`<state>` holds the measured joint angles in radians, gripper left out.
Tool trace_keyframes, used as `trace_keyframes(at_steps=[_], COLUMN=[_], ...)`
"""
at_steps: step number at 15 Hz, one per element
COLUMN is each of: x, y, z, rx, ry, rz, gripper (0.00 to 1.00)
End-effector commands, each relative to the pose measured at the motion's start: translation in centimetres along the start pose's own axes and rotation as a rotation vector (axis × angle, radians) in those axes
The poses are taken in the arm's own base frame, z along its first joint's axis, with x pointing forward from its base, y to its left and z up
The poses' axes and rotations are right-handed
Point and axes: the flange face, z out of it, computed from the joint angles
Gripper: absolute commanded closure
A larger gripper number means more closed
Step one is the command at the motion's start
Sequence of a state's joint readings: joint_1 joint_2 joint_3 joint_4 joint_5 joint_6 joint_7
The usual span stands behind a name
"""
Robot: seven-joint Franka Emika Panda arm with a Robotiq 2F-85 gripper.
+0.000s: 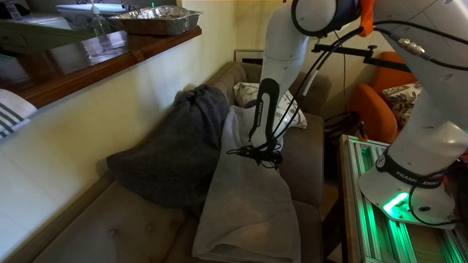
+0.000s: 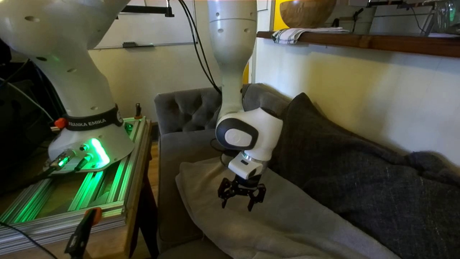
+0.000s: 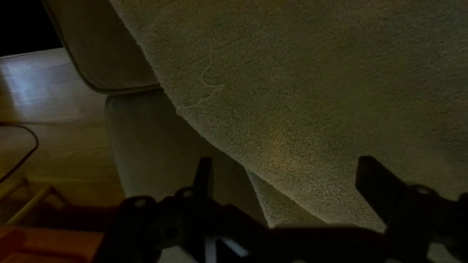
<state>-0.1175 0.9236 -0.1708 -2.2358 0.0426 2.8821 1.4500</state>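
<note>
While the grey sofa [image 1: 306, 164] fills much of the scene around you, the largest thing lying on it is the pale blanket [image 1: 252, 204], stretched lengthwise over the seat and doubled in layers at its nearest end in an exterior view. Judging by its fleecy nap in the wrist view, you can expect it to be soft, limp and hardly fragile: light at any pinched edge, with some drag from the folded layers if you lift much of it, and unlikely to slide out of the fingers once bunched. Along one long side you have the dark pillow [image 1: 175, 146], bulky and close against the blanket in both exterior views, and near the far end the smaller patterned cushion [image 1: 245, 92]. Your gripper [image 2: 237, 207] points down over the blanket with its fingers spread wide and nothing gripped between them; it appears to hang just above the cloth, though you cannot confirm that gap from these angles. In the wrist view the blanket's free edge runs below the space between the fingers, one over bare seat and the other over cloth, so that edge looks like your best hold, preferably where a narrow flap [image 3: 278, 208] of a lower layer peeks out and gives you more to pinch. Smallest of all, a loose thread [image 3: 219, 87] lies curled near that edge and offers no grip worth having.
</note>
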Motion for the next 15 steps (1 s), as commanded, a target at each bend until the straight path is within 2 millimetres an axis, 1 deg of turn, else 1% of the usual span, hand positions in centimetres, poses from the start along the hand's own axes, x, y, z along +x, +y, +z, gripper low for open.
trace_keyframes(at_steps=[1,2,3,5,6,8,12,15], x=[2.8,3.5,2.4,3.9,4.3,4.3,5.3,5.4], y=[1.2,1.4,1.0,1.6,1.8,1.5,2.3,2.4], z=[3.0,3.8,2.5,3.7,3.9,4.0,4.6,5.3], rx=[0.138,0.169,0.104,0.138,0.143,0.146,0.154,0.208], ry=[-0.11,-0.143,-0.085,-0.125,-0.134,-0.121,-0.057,-0.081], rz=[-0.026,-0.035,-0.026,-0.03,-0.029,-0.047,-0.192,-0.29], gripper=[0.0,0.0,0.0,0.0,0.0,0.0,0.0,0.0])
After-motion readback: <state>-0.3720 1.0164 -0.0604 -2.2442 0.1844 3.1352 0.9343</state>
